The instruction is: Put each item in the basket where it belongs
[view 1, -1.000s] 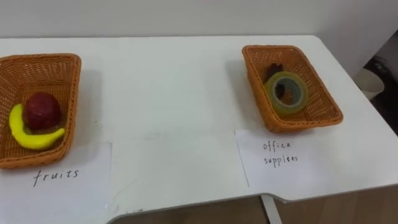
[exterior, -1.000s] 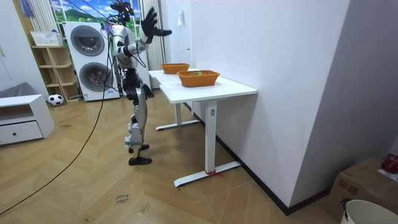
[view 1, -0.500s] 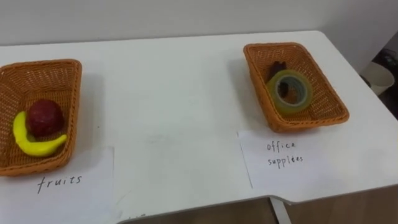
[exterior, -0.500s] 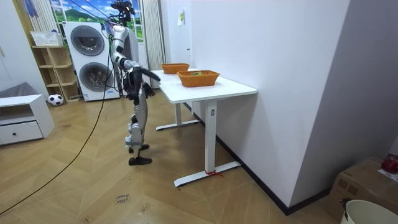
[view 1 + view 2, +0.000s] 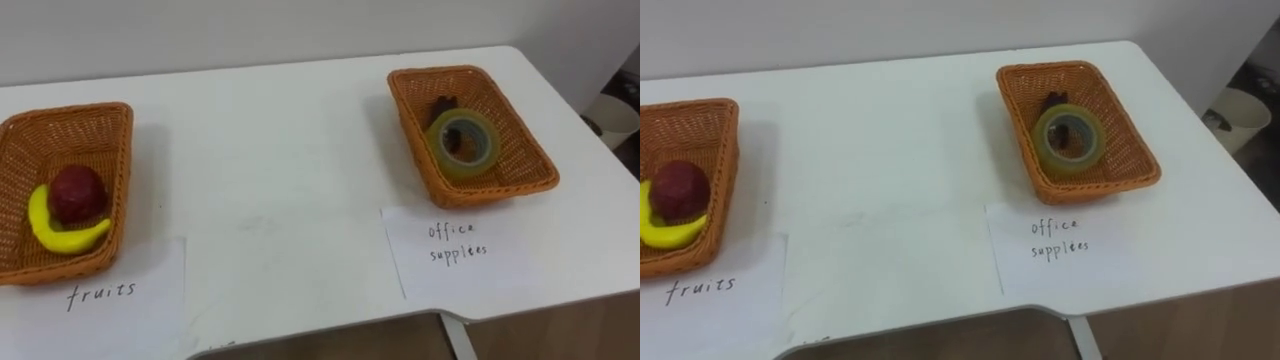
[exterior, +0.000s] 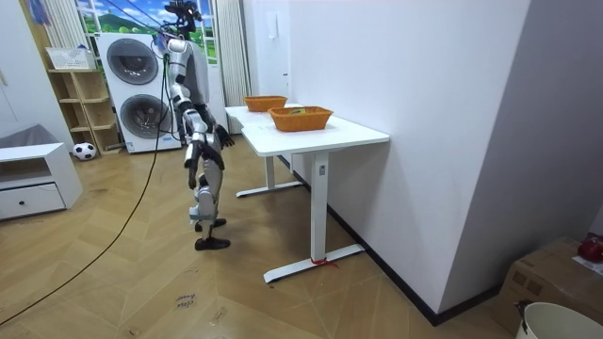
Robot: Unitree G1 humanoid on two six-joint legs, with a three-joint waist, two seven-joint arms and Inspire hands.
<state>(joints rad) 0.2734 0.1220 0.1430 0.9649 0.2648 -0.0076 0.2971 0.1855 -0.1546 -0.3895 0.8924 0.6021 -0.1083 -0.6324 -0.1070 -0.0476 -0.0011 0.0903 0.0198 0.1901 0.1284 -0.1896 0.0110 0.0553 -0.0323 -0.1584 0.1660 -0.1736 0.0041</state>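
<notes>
The robot stands on the wooden floor just off the white worktop's (image 5: 270, 150) long edge, its right hand (image 6: 223, 139) lowered near its hip; that hand is spread open. At the worktop's left, a brown wicker basket (image 5: 70, 110) holds a dark red round fruit (image 5: 78, 193) resting against a yellow banana (image 5: 65, 235), with a handwritten paper label (image 5: 140, 300) just in front. To the right, well apart, a second brown wicker basket (image 5: 490, 190) holds a yellowish translucent tape roll (image 5: 437, 155) and a small dark object (image 5: 443, 104) behind it, with another handwritten paper label (image 5: 500, 270) in front.
</notes>
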